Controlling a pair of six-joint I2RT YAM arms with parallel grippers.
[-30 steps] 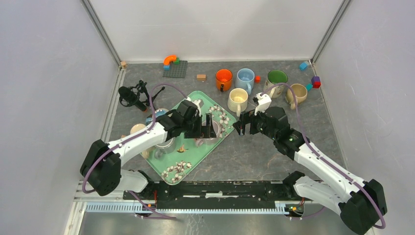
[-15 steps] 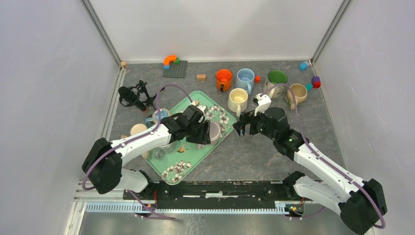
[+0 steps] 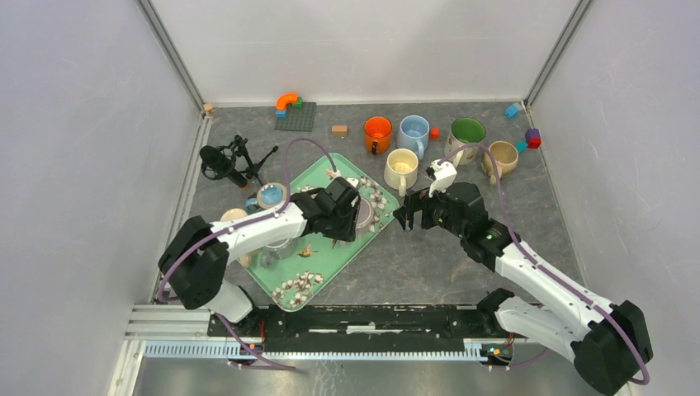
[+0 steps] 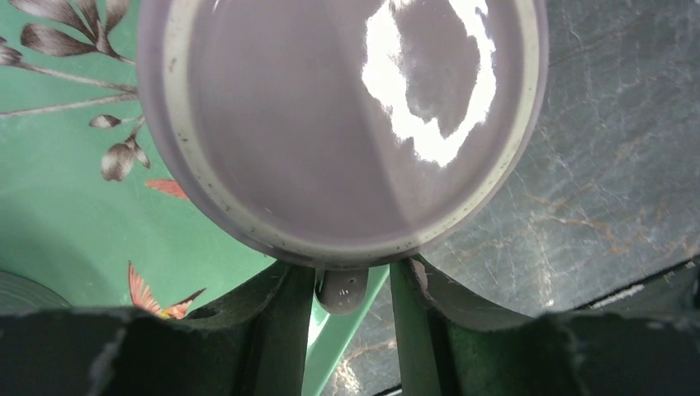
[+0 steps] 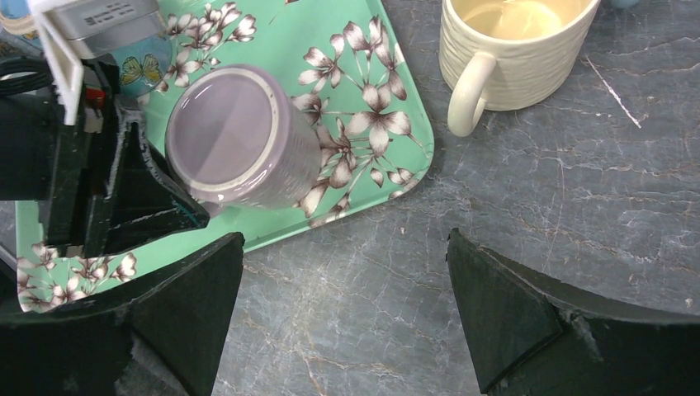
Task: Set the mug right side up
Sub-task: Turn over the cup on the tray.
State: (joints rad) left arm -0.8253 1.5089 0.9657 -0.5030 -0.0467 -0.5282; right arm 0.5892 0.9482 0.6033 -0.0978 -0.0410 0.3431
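Note:
A purple mug (image 3: pixel 361 216) stands upside down near the right edge of the green floral tray (image 3: pixel 299 286). Its flat base (image 4: pixel 338 115) fills the left wrist view. The mug's handle (image 4: pixel 342 290) sits between the fingers of my left gripper (image 4: pixel 351 274). The jaws have narrowed around the handle, with a gap still showing on its right side. In the right wrist view the mug (image 5: pixel 239 140) is at upper left, on the tray (image 5: pixel 248 229). My right gripper (image 5: pixel 342 247) hovers open over bare table just right of the tray, holding nothing.
A cream mug (image 3: pixel 401 169) stands just beyond the right gripper. Orange (image 3: pixel 377 132), blue (image 3: pixel 413 132), green (image 3: pixel 467 134) and beige (image 3: pixel 501 158) mugs line the back. A glass (image 3: pixel 281 246) sits on the tray. A black microphone stand (image 3: pixel 223 162) is at left.
My left arm has lowered at the mug, and its jaws have narrowed from wide open to closely flanking the handle. The right arm has not moved.

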